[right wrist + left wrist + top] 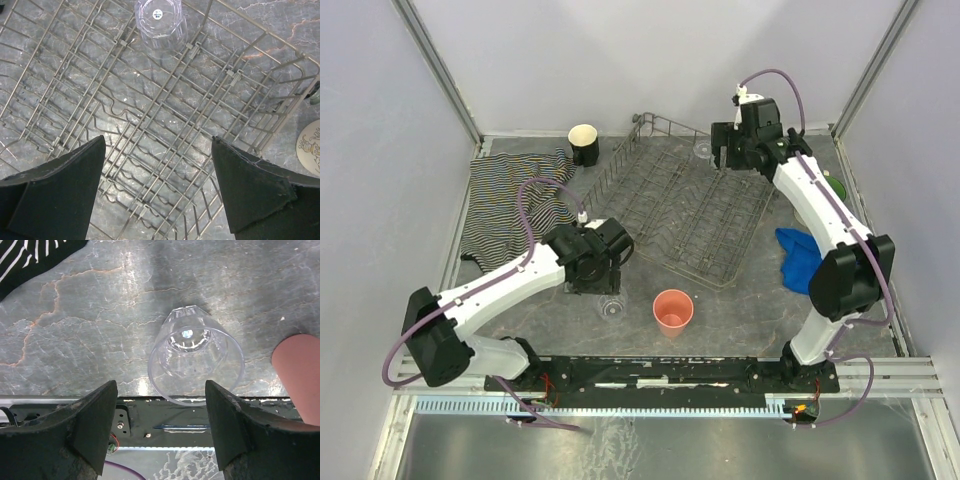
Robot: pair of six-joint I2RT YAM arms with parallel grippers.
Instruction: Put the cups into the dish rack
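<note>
A small clear glass (196, 357) stands upright on the table just beyond my open left gripper (161, 397), not between the fingers; in the top view the glass (611, 306) is beside that gripper (590, 285). The salmon-pink tumbler (672, 311) stands upright to its right, also in the left wrist view (300, 375). My right gripper (158, 145) hovers open and empty over the grey wire dish rack (150, 115), where a clear glass (160, 22) stands upside down. The black mug (583, 143) stands left of the rack (680, 210). The floral mug (311, 145) shows at the rack's right.
A black-and-white striped cloth (515, 200) lies at the left. A blue cloth (800, 258) lies right of the rack, by the right arm. The black base rail (670, 372) runs along the near edge, close in front of the clear glass.
</note>
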